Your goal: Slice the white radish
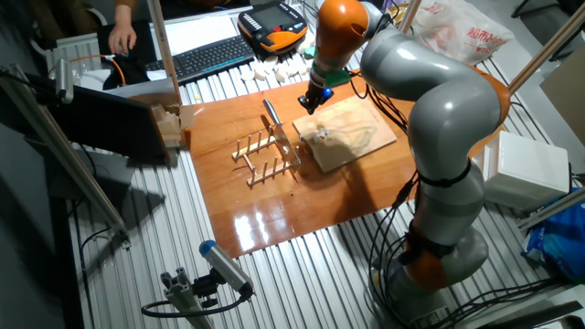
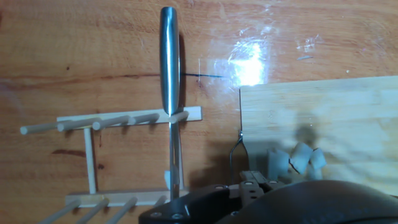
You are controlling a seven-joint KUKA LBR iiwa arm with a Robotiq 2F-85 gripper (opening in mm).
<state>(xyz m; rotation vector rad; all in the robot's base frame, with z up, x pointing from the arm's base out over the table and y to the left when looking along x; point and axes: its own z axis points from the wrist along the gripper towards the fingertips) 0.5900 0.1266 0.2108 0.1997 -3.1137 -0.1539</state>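
Observation:
The white radish (image 1: 322, 137) (image 2: 292, 160) lies on the near-left part of the light wooden cutting board (image 1: 361, 128) (image 2: 329, 118); the hand view shows it as a few small pale chunks close together. The knife (image 1: 273, 117) (image 2: 169, 62) has a metal handle and stands on edge in the wooden peg rack (image 1: 265, 157) (image 2: 118, 118), left of the board. My gripper (image 1: 315, 99) hangs above the board's far-left corner, between knife and radish, holding nothing I can see. Its dark body and metal finger parts show at the bottom of the hand view; its finger spacing is unclear.
Rack and board rest on a glossy brown wooden panel (image 1: 274, 219). Behind it are a scattered row of white blocks (image 1: 274, 68), a keyboard (image 1: 206, 55) and an orange pendant (image 1: 272, 26). Wooden blocks (image 1: 169, 123) sit at the left, a white box (image 1: 530, 164) at the right.

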